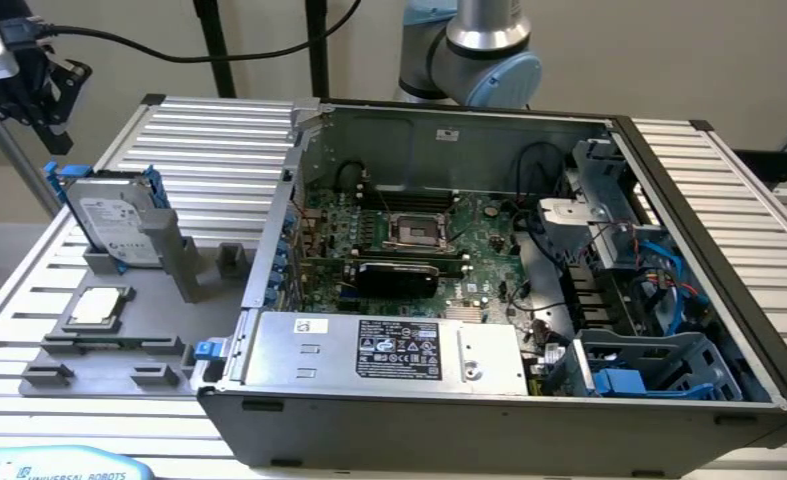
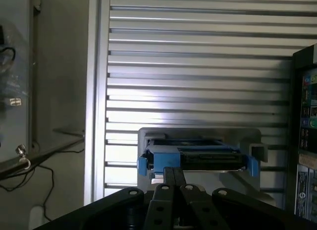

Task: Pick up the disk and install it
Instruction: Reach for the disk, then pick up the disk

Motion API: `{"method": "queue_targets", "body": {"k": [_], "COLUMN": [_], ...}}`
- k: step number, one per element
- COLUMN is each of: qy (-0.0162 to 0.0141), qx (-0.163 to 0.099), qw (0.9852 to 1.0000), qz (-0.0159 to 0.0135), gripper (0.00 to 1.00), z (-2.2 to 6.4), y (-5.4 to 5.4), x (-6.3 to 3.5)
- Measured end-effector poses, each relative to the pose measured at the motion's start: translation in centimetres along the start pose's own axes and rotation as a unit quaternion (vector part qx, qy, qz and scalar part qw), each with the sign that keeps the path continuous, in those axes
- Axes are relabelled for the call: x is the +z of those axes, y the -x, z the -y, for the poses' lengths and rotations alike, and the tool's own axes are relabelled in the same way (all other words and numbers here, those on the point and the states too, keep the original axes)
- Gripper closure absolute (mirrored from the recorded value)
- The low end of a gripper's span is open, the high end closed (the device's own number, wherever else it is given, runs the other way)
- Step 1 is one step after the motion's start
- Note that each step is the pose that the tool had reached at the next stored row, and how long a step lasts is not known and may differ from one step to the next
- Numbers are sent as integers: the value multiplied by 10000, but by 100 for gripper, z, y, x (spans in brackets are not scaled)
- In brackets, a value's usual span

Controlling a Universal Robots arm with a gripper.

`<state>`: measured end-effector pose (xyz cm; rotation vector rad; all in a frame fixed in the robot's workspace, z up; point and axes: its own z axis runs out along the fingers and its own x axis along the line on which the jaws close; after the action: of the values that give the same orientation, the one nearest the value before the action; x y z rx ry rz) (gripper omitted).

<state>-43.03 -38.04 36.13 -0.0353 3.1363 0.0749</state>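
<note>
The hand (image 2: 173, 171) is closed and empty. The disk (image 1: 110, 225), at the case's (image 1: 500, 425) nine o'clock, is judged stiff, fragile, best gripped by its blue carrier.

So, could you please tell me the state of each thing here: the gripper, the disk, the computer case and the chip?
Gripper: shut, holding nothing, not touching the disk.
Disk: standing on edge in the grey stand, not picked up yet.
Computer case: open, lying on its side, inside showing.
Chip: lying flat on the stand's base.
</note>
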Motion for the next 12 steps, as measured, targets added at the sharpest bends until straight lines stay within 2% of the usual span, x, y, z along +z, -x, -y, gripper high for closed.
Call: {"method": "queue_targets", "body": {"k": [12], "qy": [1], "qx": [-150], "qw": [9999], "qz": [-13], "gripper": [89], "z": [0], "y": [1], "x": [0]}}
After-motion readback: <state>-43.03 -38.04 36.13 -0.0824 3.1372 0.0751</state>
